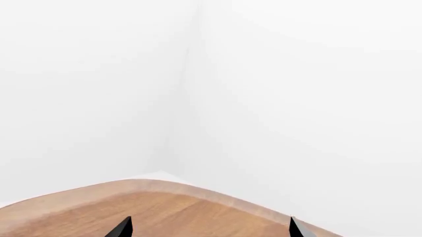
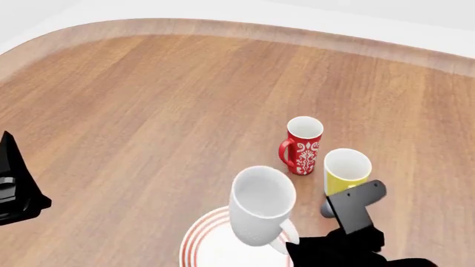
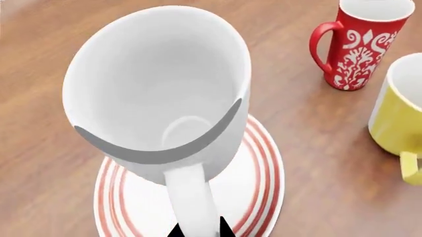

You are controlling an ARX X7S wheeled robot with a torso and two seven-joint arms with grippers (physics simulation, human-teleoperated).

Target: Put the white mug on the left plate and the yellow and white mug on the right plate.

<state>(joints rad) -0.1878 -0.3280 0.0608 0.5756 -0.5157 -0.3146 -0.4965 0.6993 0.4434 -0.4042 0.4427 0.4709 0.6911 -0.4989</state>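
Wooden table [image 2: 148, 111] – rounded pale edge, white walls [image 1: 297, 98] behind.

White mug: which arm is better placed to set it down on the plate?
Right. The right gripper grips the white mug by its handle, directly over the red-ringed plate. The left gripper is open near the table edge, holding nothing.

A round-edged wooden table [image 2: 163, 100] with a pale rim fills the head view. On it, right of centre, stand a tall red mug with white pattern [image 2: 303, 146] and, just beside it, a small yellow mug with white inside [image 2: 346, 170]. A white plate with red rings [image 2: 204, 245] lies at the bottom centre.
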